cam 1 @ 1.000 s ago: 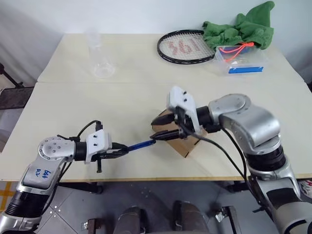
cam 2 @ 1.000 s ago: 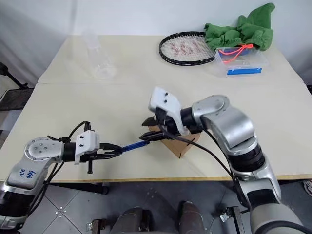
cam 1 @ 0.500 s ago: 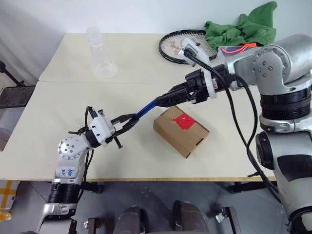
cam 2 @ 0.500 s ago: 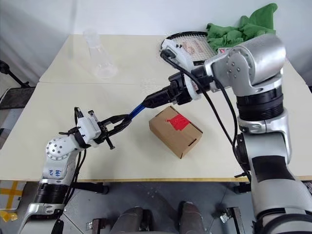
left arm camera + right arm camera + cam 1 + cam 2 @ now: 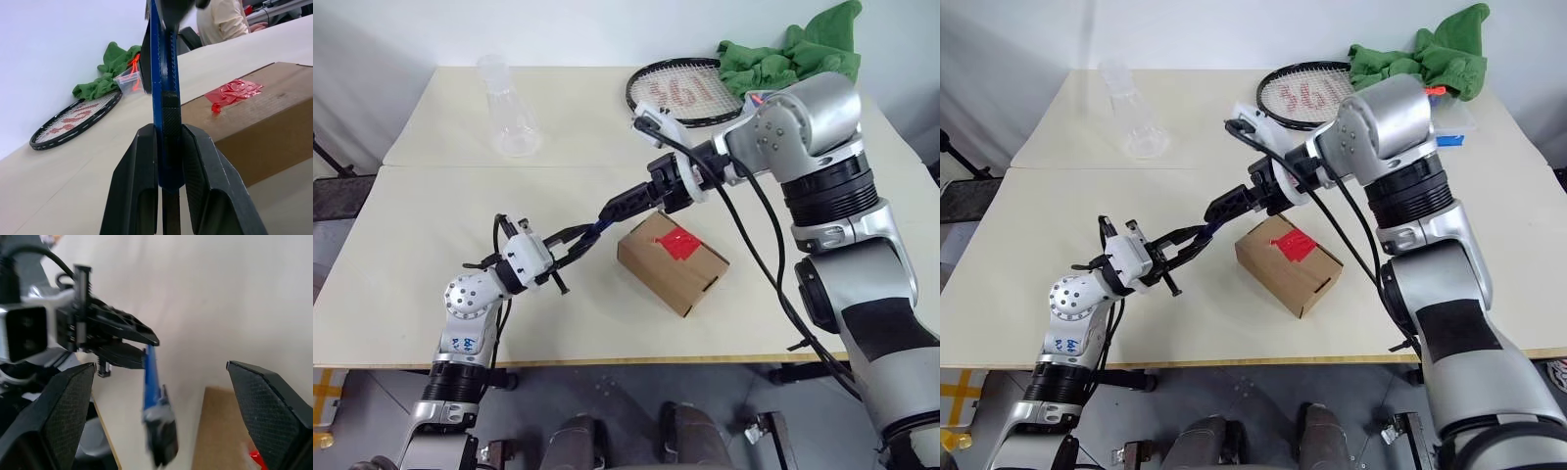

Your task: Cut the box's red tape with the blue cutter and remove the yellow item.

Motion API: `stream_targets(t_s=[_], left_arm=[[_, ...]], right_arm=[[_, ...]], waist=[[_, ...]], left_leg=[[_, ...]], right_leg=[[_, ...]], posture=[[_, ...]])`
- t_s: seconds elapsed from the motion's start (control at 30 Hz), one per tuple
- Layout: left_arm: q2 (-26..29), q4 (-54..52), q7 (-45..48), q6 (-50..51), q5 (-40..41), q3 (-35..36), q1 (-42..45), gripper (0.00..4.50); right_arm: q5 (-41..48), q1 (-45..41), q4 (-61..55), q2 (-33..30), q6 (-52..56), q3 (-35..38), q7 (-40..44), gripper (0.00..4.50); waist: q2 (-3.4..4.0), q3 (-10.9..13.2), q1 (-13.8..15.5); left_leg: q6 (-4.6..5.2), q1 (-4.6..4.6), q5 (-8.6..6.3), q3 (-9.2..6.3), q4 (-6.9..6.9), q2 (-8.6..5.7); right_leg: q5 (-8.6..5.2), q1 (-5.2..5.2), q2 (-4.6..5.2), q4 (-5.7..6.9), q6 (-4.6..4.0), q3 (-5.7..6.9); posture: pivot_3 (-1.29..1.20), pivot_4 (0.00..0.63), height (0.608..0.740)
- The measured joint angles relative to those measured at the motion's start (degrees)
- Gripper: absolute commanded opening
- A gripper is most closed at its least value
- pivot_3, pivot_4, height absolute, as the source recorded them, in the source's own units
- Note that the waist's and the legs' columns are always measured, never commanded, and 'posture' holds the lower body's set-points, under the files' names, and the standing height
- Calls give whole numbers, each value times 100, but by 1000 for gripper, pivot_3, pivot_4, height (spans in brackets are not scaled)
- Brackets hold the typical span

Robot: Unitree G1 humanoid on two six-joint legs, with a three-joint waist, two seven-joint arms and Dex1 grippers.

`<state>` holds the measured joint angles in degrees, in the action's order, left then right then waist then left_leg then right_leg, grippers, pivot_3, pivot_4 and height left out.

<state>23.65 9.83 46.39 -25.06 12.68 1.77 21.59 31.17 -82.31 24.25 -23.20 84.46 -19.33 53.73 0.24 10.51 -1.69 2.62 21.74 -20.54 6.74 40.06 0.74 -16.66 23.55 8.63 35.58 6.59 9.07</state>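
The brown box (image 5: pixel 673 262) lies on the table with the red tape (image 5: pixel 682 243) on its top face. My left gripper (image 5: pixel 570 240) is shut on the near end of the blue cutter (image 5: pixel 599 226), which slants up and to the right above the table, left of the box. The left wrist view has the cutter (image 5: pixel 164 98) clamped between my fingers (image 5: pixel 139 176), with the box (image 5: pixel 254 112) and tape (image 5: pixel 232 92) beyond. My right gripper (image 5: pixel 615 207) stands open around the cutter's far end; its pads (image 5: pixel 63 421) are wide apart and clear of the cutter (image 5: pixel 156 401). The yellow item is hidden.
At the back of the table are a clear glass flask (image 5: pixel 509 117), a racket (image 5: pixel 680 93), a green cloth (image 5: pixel 793 54) and a clear plastic container (image 5: pixel 1454 117). A person (image 5: pixel 222 19) sits beyond the table's right end.
My left arm has lifted higher and the cutter now slants upward. My right gripper has opened and slid left along the cutter. The left gripper has kept hold of the cutter.
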Motion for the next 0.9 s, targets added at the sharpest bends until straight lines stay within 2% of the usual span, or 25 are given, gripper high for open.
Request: stream_targets(t_s=[0.1, 0.33, 0.43, 0.5, 0.77, 0.8, 0.9], left_arm=[[1, -3, -6, 1, 0, -2, 0, 436], [1, -3, -12, 1, 1, -7, 1, 436], [1, -3, -14, 2, 1, -7, 1, 436], [1, -3, -25, 2, 2, -7, 1, 436], [3, 3, -64, 30, -2, -7, 1, 436], [3, 7, -68, 39, -1, -7, 2, 436], [4, 6, -81, 46, -1, -7, 2, 436]], right_arm=[[-89, -2, 24, -4, -207, -289, 180, 4461], [-207, -109, 139, -1, -370, -406, 412, 4461], [-236, -145, 217, 7, -408, -406, 425, 3821], [-279, -145, 220, 7, -437, -425, 458, 3205], [-313, -138, 166, 15, -535, -498, 641, 296], [-310, -138, 130, 20, -547, -506, 659, 114], [-318, -136, 127, 20, -548, -508, 670, 141]], waist=[[0, 0, 1], [0, 0, -1], [0, 0, 5], [0, 0, 4], [0, 0, 3], [0, 0, 2], [0, 0, 5]], left_leg=[[0, 1, 0, -2, 0, 0], [0, 2, 0, -4, 0, 1], [0, 2, 0, -4, 1, 1], [0, 2, 0, -4, 0, 1], [0, 2, 0, -4, 0, 1], [0, 2, 0, -4, 0, 1], [0, 3, 0, -5, 1, 1]], right_leg=[[0, 0, 0, -1, 0, 1], [0, 0, 0, -1, 0, 2], [0, 0, 0, -1, 0, 1], [0, 0, 0, -1, 0, 1], [0, 0, 0, -1, 0, 2], [0, 0, 0, -1, 0, 2], [0, 0, 0, -2, 0, 2]], posture=[[0, 150, 740], [0, 150, 740], [0, 150, 740], [0, 150, 740], [0, 150, 740], [0, 150, 740], [0, 150, 740]])
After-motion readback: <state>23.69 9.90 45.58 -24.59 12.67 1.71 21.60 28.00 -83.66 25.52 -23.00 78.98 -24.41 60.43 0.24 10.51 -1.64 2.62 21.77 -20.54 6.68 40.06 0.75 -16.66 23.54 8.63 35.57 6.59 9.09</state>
